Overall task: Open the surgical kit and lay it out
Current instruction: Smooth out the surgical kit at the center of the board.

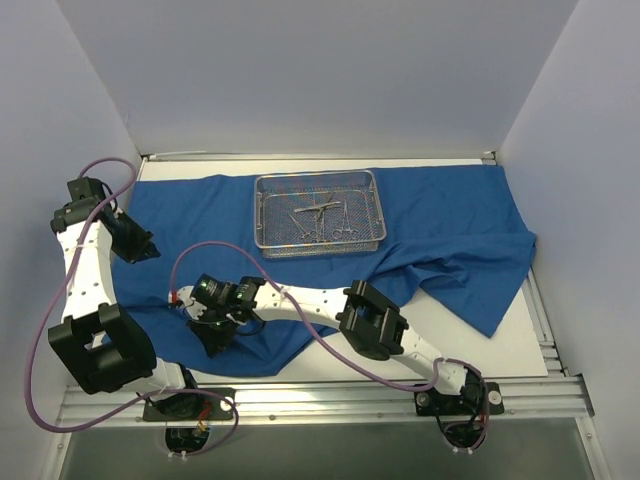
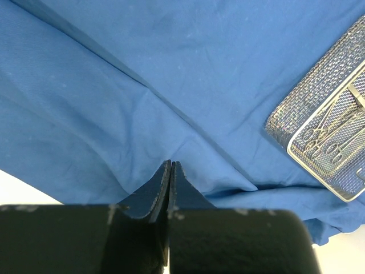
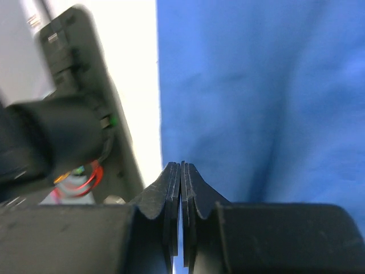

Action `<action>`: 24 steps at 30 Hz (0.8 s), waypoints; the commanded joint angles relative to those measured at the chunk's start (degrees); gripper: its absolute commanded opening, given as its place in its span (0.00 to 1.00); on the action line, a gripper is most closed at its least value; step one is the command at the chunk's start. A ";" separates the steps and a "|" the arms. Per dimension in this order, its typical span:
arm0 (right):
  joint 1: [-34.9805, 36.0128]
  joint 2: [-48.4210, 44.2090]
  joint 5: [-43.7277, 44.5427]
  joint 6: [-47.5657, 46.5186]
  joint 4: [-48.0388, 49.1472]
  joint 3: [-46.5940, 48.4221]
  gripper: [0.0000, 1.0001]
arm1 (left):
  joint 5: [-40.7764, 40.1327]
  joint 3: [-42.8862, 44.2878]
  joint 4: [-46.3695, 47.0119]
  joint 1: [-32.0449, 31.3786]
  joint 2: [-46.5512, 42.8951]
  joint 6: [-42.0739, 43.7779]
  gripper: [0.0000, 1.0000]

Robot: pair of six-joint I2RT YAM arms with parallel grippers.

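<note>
The blue cloth (image 1: pixel 440 240) lies spread and rumpled across the desk (image 1: pixel 510 340), with one corner trailing toward 4 o'clock. The wire tray (image 1: pixel 320 176) sits on the cloth at 12 o'clock in the overhead view. Thin steel scissor-like tools (image 1: pixel 320 215) lie flat inside it, some of them crossed. The left hand (image 2: pixel 170 166) is at 9 o'clock above the cloth, its fingers pressed together with nothing seen between them. The right hand (image 3: pixel 181 165) is at 7 o'clock over the cloth's near edge, where blue meets bare desk. Its fingers are closed to a hairline gap and hold nothing visible.
</note>
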 commanded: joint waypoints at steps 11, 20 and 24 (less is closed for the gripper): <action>2.04 10.97 5.38 -0.84 -3.73 10.62 0.00 | 1.67 -1.00 -1.67 0.15 -4.68 2.39 0.02; 2.66 3.78 -6.84 -4.36 0.92 2.92 0.00 | 2.37 -1.87 -1.15 0.15 -5.04 2.30 0.02; 0.90 -1.83 -6.33 -3.67 2.14 -1.30 0.00 | 3.42 -2.75 0.61 0.06 -4.42 1.69 0.02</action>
